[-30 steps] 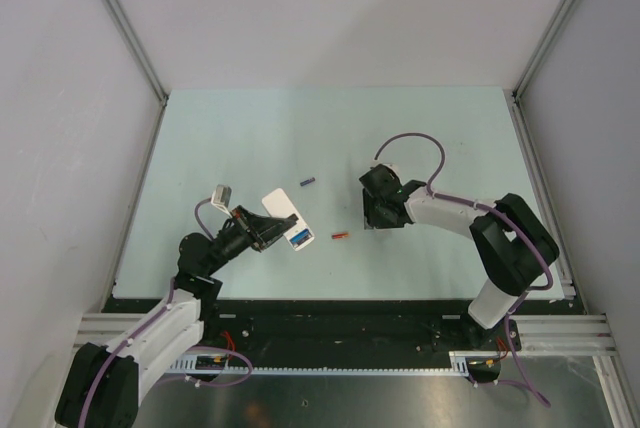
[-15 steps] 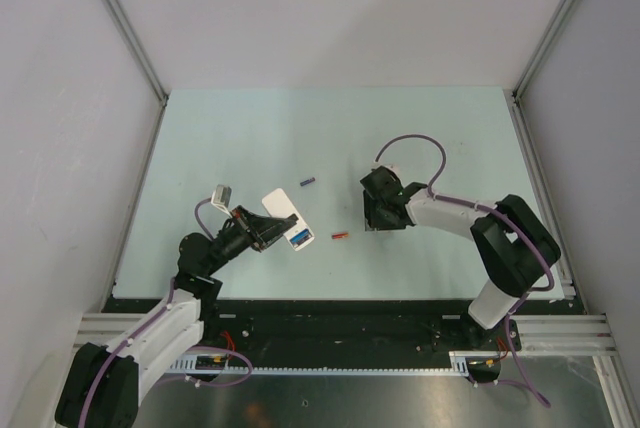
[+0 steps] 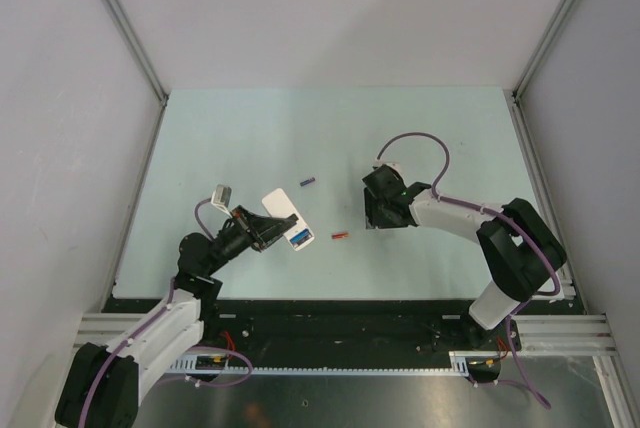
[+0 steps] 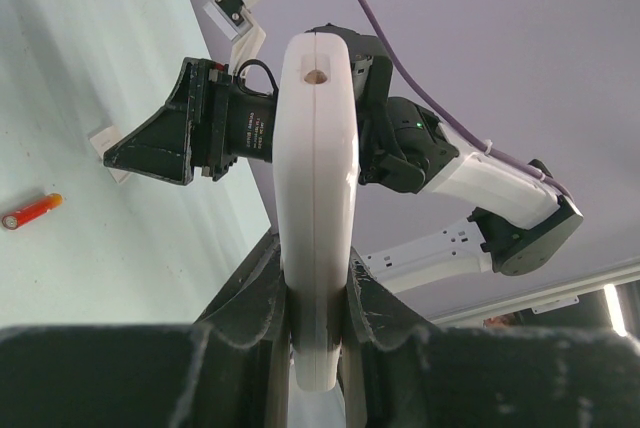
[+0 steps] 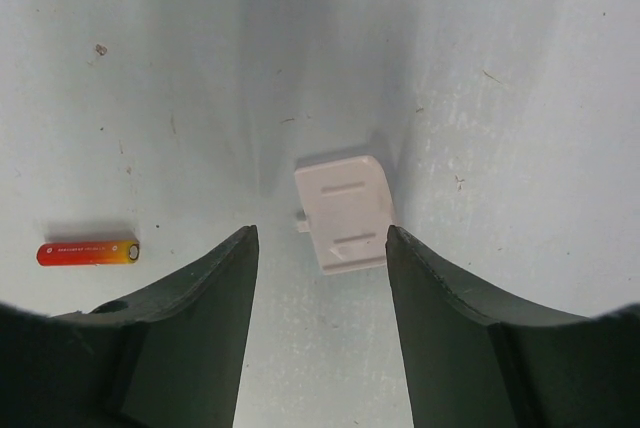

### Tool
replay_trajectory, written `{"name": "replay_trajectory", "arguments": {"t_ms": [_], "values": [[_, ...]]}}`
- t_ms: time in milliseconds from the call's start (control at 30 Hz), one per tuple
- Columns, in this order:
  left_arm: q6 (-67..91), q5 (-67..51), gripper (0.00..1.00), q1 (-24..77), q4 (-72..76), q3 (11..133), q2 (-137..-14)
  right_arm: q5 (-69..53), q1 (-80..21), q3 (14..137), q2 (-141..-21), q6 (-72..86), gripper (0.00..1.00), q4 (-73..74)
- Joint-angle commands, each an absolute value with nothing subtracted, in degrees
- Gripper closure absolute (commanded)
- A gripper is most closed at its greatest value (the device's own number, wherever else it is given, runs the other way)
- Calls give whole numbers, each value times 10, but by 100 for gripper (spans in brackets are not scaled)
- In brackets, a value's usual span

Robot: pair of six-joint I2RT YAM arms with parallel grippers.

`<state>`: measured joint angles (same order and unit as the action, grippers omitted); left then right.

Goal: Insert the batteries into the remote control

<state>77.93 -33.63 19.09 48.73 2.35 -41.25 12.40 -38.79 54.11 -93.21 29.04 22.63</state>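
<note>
From above, the left gripper (image 3: 272, 228) is pinching the remote (image 3: 281, 205), which it holds well above the table (image 3: 240, 138) with the white back up. A blue patch (image 3: 298, 237) shows at the remote's near end. It is too small for me to tell what it is. An orange-red battery (image 3: 339, 236) lies on the table just right of the remote's near end. A purple battery (image 3: 307, 182) lies a little past the remote's far end, to the right. The right gripper (image 3: 374, 220) points down at the table well to the right of the remote, beyond the orange-red battery. From up here I cannot tell how its jaws stand.

The left wrist camera looks along the remote, which stands on edge with a narrow white side facing the lens. The black fingers (image 4: 250, 293) press on both of its flat faces near the lower end. Left of the remote in this view, the orange-red battery lies on the table. The right gripper's tip sits over a small white cover (image 4: 101, 136).

The right wrist camera shows that gripper's jaws spread wide, well apart from each other. The cover lies flat on the table between the two fingertips and closer to one of them, and nothing is gripping it. The orange-red battery lies off to one side, outside the fingers. The remote is out of this view.
</note>
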Motion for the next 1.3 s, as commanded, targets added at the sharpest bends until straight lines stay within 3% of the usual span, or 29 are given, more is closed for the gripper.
{"name": "replay_trajectory", "arguments": {"t_ms": [0,1267], "values": [[766,-338,100,187,503,-76,-411,134,-383,541,-929,279,41,218],[763,-338,100,187,500,-77,-412,111,-364,522,-951,279,41,208]]}}
